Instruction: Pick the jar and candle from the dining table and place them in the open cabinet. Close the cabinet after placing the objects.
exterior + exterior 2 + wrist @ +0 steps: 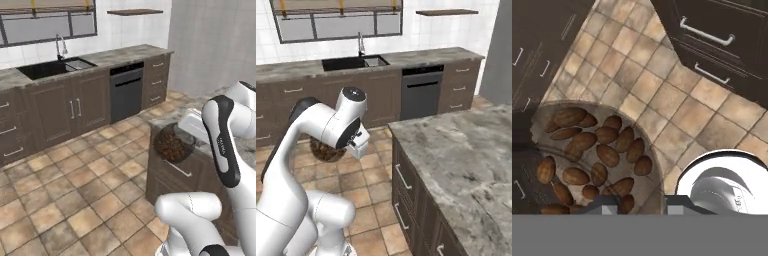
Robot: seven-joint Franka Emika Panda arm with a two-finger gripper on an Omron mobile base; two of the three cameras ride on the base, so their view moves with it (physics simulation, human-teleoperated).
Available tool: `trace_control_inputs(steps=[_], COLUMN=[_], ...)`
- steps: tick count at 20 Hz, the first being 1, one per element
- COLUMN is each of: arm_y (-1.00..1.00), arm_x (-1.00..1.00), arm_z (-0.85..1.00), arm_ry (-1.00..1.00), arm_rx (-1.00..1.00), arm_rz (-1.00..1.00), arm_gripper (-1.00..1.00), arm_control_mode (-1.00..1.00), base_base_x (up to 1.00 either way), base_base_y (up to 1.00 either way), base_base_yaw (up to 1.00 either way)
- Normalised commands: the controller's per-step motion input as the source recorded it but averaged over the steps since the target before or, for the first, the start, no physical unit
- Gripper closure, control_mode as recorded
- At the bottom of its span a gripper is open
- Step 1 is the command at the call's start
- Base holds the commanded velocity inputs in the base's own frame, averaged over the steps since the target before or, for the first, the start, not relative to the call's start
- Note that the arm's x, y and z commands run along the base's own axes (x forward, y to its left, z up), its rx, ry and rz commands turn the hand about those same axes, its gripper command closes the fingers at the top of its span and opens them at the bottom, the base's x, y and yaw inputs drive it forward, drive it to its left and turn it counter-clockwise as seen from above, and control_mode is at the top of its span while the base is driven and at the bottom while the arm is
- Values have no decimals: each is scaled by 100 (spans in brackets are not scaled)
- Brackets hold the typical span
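I have the jar [173, 143] of brown nuts clamped in the gripper [641, 204], carried clear of the dining table [471, 155] above the tiled floor [75, 190], so I'd keep it level and swing slowly toward the cabinet.

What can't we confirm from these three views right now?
- Finger contact on the jar: in the left base view the white arm covers the gripper; in the hand view the jar sits right at the fingertips, cut by the bottom edge.
- Jar's upper half in the right base view: hidden behind the arm.
- Dining table: far side cut off by the frame.
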Motion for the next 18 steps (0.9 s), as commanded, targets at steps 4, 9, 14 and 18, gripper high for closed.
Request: trace_control_inputs(steps=[4, 9, 14, 18], arm_y=[0, 0, 0, 0], arm_x=[0, 0, 0, 0], arm_z=[0, 0, 0, 0], arm_ry=[0, 0, 0, 0], arm_rx=[0, 0, 0, 0], arm_rz=[0, 0, 0, 0], arm_gripper=[100, 100, 100, 100], arm_control_mode=[100, 100, 100, 100], base_base_x=[0, 0, 1, 4], base_base_y=[0, 0, 0, -1], base_base_yaw=[96, 97, 93, 88])
